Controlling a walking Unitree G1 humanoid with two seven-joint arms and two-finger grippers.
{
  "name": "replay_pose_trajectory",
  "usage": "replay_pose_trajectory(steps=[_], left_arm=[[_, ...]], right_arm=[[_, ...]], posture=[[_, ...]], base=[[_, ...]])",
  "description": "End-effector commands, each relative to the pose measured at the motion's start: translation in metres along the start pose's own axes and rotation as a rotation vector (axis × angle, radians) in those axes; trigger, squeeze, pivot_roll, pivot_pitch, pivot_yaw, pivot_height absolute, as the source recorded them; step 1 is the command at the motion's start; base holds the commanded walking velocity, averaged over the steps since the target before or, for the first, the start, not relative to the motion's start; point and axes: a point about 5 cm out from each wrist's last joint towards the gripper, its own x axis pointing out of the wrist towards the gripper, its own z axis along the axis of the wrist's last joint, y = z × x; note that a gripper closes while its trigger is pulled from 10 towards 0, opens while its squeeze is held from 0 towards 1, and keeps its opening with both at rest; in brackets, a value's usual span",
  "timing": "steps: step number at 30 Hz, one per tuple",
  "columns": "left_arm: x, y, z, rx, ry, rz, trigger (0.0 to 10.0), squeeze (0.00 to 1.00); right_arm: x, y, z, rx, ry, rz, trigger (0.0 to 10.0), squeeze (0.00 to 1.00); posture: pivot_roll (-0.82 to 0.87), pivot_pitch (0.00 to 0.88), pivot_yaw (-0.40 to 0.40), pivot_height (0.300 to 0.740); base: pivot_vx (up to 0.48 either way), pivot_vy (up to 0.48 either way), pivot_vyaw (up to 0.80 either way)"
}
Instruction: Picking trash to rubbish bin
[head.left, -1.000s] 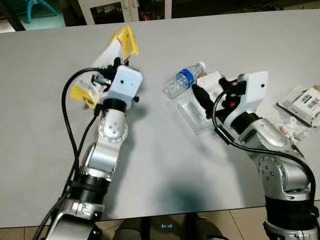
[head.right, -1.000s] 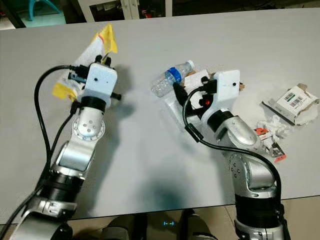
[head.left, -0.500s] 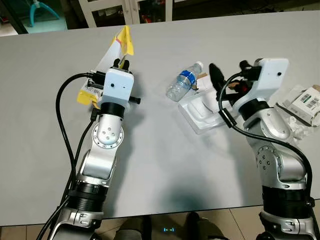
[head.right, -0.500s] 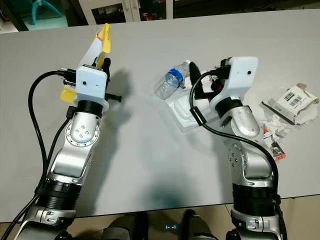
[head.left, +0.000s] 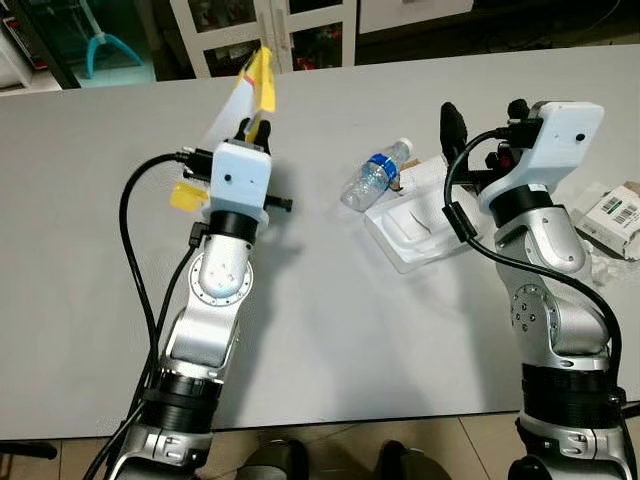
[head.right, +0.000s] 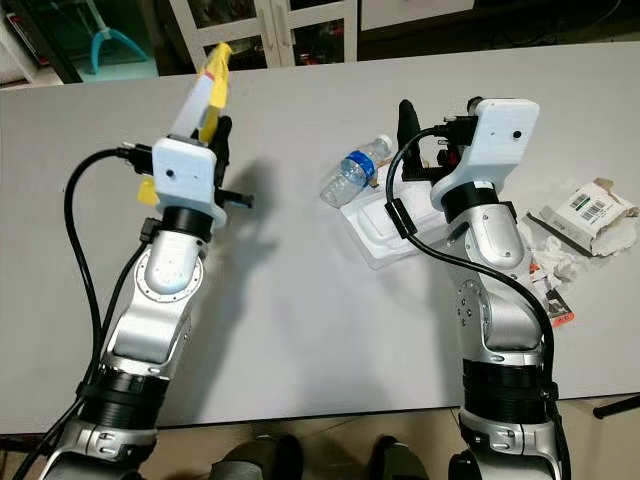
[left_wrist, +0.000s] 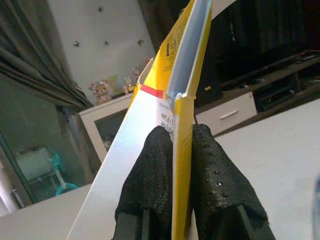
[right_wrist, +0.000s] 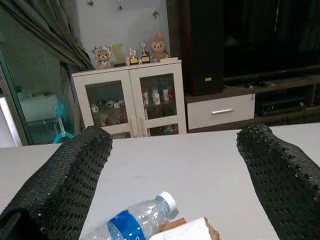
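Grey table (head.left: 330, 330) in front, both arms raised over it. L gripper (left_wrist: 175, 155) lifted above table's left part, pinching yellow-and-white wrapper (head.left: 245, 95); wrist view has both black fingers (left_wrist: 150, 170) pressed tight on wrapper's edge, wrapper sticking up past fingertips, clear of tabletop.

R gripper (right_wrist: 175, 150) held up off table on right side, fingers spread wide w/ nothing between, pointing away across table. One long black finger (head.left: 451, 128) seen upright from head cam. Just below/ahead of it: white plastic tray (head.left: 425, 225) flat on table, and clear water bottle (head.left: 375, 178) w/ blue label lying on its side, touching tray's far-left edge, cap toward far side. Same bottle (right_wrist: 135, 222) low in R wrist view, brown-edged scrap beside it.

Right of R arm, around middle of table's depth: white carton w/ barcode label (head.right: 585, 208), plus crumpled white paper (head.right: 548, 250) and small red-printed scrap close by.

Beyond table: white glass-door cabinet (right_wrist: 127, 102) w/ figurines on top, dark speaker, low drawer unit, teal chair legs (head.left: 100, 45) at far left.
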Motion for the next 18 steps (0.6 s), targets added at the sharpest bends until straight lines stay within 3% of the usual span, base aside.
replay_pose_trajectory(steps=[1,8,18], left_arm=[[-0.005,-0.001,-0.004,0.009,0.011,-0.021,10.0,0.0],[-0.017,-0.014,-0.012,0.013,0.046,-0.099,10.0,0.0],[-0.016,-0.03,-0.015,-0.005,0.055,-0.155,10.0,0.0]], right_arm=[[-0.003,-0.001,-0.002,-0.023,-0.002,-0.016,10.0,0.0],[-0.012,-0.006,-0.003,-0.037,0.007,-0.031,10.0,0.0],[-0.014,-0.013,-0.005,-0.048,0.041,-0.041,10.0,0.0]], posture=[[0.03,0.127,0.089,0.74],[0.0,0.159,0.056,0.74],[-0.01,0.201,0.019,0.74]], base=[[0.0,0.0,0.0],[0.0,0.0,0.0],[0.0,0.0,0.0]])
